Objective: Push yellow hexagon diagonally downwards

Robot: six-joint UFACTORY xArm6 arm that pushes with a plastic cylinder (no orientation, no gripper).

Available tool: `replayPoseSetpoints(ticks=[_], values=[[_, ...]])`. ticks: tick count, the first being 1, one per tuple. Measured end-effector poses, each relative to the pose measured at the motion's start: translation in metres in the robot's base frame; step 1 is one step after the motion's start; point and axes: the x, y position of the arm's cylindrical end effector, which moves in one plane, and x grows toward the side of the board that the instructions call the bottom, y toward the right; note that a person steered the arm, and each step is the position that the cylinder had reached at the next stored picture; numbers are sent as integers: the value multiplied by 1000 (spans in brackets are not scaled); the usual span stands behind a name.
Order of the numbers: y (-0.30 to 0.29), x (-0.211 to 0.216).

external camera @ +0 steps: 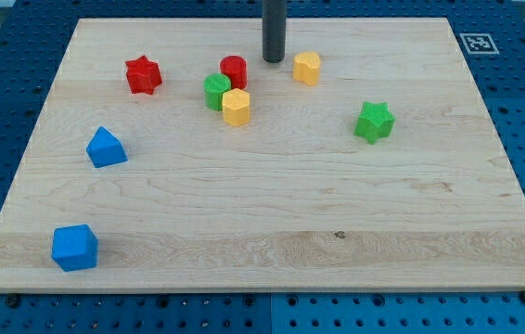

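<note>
The yellow hexagon (pixel 236 107) lies on the wooden board (pixel 272 213) at the upper middle. It touches a green block (pixel 216 92) at its upper left, and a red rounded block (pixel 234 71) stands just above it. My tip (pixel 274 60) is down on the board above and to the right of the hexagon, apart from it. The tip stands between the red rounded block and a second yellow block (pixel 307 68), whose shape I cannot make out.
A red star (pixel 143 75) lies at the upper left. A green star (pixel 374 122) lies to the right of the middle. A blue triangular block (pixel 105 147) is at the left and a blue cube (pixel 74 247) at the lower left.
</note>
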Motion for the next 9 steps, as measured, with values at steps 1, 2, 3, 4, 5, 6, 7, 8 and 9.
replayPoseSetpoints(ticks=[1,2,3,4,5,6,7,8,9], values=[[-4,39],[-25,72],[-50,95],[-74,118],[-81,126],[-81,126],[-68,126],[-39,126],[-34,114]])
